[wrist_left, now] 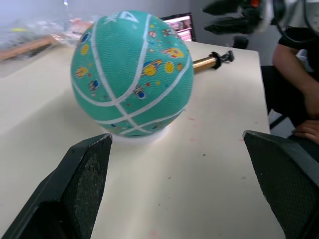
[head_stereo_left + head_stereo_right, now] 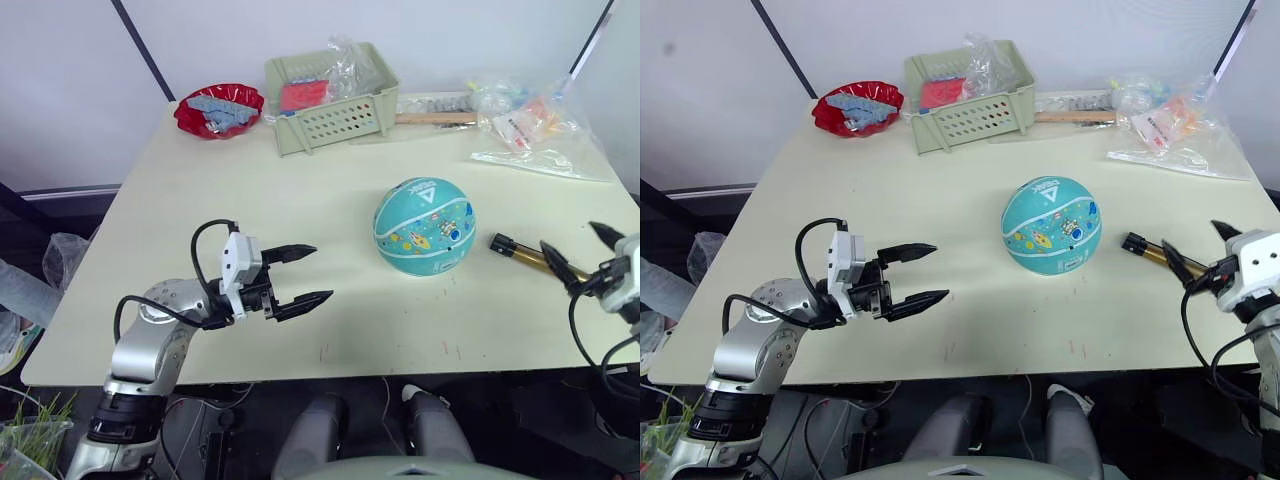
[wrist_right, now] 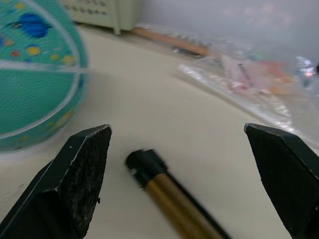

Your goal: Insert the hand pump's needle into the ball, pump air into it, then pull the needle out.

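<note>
The teal ball with white lines and cartoon prints rests on the cream table, right of centre. The bronze-gold hand pump lies flat just right of the ball, its black end cap pointing at it. My right gripper hovers open over the pump's outer part, and the pump's near end lies between and beyond its fingers. My left gripper is open and empty, well above the table a short way left of the ball. The needle is out of view.
A red bowl, a pale green basket, a wooden stick and clear plastic bags line the table's far side. A person's arm shows beyond the table's right edge.
</note>
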You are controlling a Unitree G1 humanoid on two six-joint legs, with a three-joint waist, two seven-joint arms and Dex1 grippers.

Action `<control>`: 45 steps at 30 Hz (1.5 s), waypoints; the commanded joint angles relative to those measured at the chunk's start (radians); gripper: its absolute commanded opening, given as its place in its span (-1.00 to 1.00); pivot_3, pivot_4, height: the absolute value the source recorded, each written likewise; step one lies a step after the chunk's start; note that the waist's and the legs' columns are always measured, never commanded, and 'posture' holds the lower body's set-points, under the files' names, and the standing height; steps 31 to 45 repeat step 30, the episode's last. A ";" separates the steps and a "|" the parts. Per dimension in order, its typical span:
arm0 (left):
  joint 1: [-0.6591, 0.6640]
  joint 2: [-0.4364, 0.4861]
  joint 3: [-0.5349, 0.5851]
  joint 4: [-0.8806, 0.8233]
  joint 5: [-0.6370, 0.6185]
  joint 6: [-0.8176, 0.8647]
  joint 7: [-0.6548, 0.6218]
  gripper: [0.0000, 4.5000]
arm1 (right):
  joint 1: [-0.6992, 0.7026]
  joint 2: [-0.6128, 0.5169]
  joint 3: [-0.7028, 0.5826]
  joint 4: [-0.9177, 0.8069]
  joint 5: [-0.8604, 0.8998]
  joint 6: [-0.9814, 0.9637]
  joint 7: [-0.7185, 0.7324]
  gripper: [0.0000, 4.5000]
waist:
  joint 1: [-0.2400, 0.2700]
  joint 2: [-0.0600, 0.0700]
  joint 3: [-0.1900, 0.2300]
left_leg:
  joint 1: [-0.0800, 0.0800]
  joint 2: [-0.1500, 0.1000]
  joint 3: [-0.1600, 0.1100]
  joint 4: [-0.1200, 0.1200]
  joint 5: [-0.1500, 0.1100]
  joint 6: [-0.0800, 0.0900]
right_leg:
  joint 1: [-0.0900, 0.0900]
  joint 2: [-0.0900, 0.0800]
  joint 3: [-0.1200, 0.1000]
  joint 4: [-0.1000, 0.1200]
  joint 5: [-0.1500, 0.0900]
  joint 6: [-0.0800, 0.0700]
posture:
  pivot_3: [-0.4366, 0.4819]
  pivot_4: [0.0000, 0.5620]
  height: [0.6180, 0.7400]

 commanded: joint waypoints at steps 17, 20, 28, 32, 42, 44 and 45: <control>0.314 -0.056 0.181 0.130 0.095 -0.258 0.152 1.00 | 0.214 -0.027 -0.032 0.167 0.133 -0.219 0.387 0.99 | 0.005 -0.001 0.000 | 0.002 0.000 0.001 0.000 0.000 0.000 | 0.002 -0.002 0.001 -0.001 0.000 0.000 | -0.05 -0.47 1.00; 0.337 -0.048 0.189 0.150 0.117 -0.291 0.161 1.00 | 0.230 -0.037 -0.056 0.190 0.146 -0.241 0.411 0.99 | 0.005 -0.001 0.000 | 0.002 0.001 0.001 0.000 0.000 0.000 | 0.002 -0.003 0.001 -0.001 0.000 0.000 | -0.05 -0.47 1.00; 0.345 -0.045 0.180 0.189 0.149 -0.326 0.165 1.00 | 0.218 -0.042 -0.061 0.220 0.154 -0.262 0.431 0.99 | 0.004 -0.001 0.000 | 0.006 0.001 0.001 0.000 0.000 0.000 | 0.004 -0.003 0.001 -0.001 -0.001 -0.001 | -0.05 -0.47 1.00; 0.345 -0.040 0.182 0.197 0.147 -0.337 0.154 1.00 | 0.219 -0.039 -0.060 0.218 0.154 -0.263 0.433 0.99 | 0.005 -0.001 0.000 | 0.007 0.002 0.001 0.000 0.000 0.000 | 0.005 -0.003 0.001 -0.001 -0.001 -0.001 | -0.05 -0.47 1.00; 0.345 -0.040 0.182 0.197 0.147 -0.337 0.154 1.00 | 0.219 -0.039 -0.060 0.218 0.154 -0.263 0.433 0.99 | 0.005 -0.001 0.000 | 0.007 0.002 0.001 0.000 0.000 0.000 | 0.005 -0.003 0.001 -0.001 -0.001 -0.001 | -0.05 -0.47 1.00; 0.345 -0.040 0.182 0.197 0.147 -0.337 0.154 1.00 | 0.219 -0.039 -0.060 0.218 0.154 -0.263 0.433 0.99 | 0.005 -0.001 0.000 | 0.007 0.002 0.001 0.000 0.000 0.000 | 0.005 -0.003 0.001 -0.001 -0.001 -0.001 | -0.05 -0.47 1.00; 0.345 -0.040 0.182 0.197 0.147 -0.337 0.154 1.00 | 0.219 -0.039 -0.060 0.218 0.154 -0.263 0.433 0.99 | 0.005 -0.001 0.000 | 0.007 0.002 0.001 0.000 0.000 0.000 | 0.005 -0.003 0.001 -0.001 -0.001 -0.001 | -0.05 -0.47 1.00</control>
